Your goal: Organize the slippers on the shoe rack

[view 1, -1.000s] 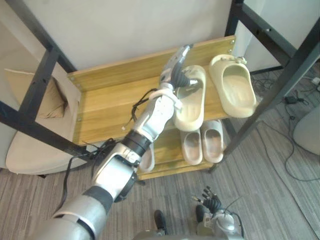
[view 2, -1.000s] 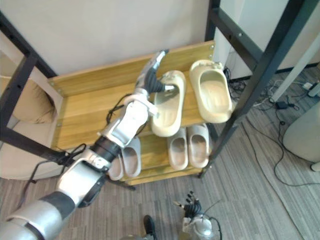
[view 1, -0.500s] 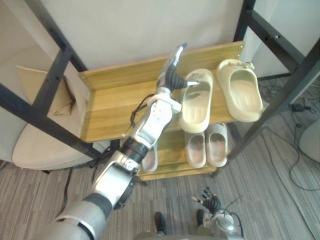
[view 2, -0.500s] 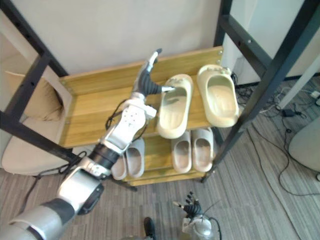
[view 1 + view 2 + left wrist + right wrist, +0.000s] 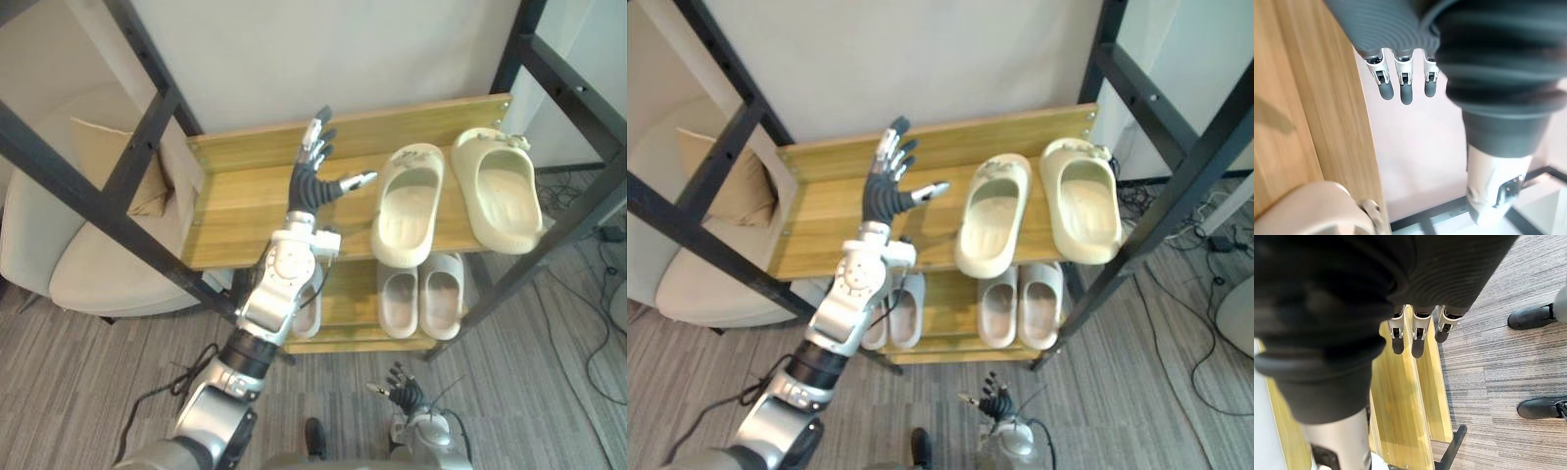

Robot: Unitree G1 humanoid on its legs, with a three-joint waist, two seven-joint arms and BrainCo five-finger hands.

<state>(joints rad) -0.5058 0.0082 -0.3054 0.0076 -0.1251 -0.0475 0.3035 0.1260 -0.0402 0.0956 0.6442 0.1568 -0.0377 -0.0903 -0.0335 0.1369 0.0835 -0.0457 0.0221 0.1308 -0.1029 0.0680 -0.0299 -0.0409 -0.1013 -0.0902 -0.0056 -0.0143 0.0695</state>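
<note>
Two cream slippers lie side by side on the wooden rack's top shelf, the left one next to the right one. My left hand hovers over the shelf just left of them, open with fingers spread, touching neither. Its fingers show straight above the shelf board, with a slipper's edge nearby. On the lower shelf sits a pale pair, and another slipper is partly hidden behind my left arm. My right hand hangs low near the floor, fingers relaxed and holding nothing.
A beige chair with a cushion stands left of the rack. Black metal frame bars cross in front at left and at right. The left half of the top shelf is bare. Grey carpet lies below.
My left hand has moved away from the left cream slipper and drawn back to the left, fingers spread. The slipper stays on the top shelf. The camera has shifted.
</note>
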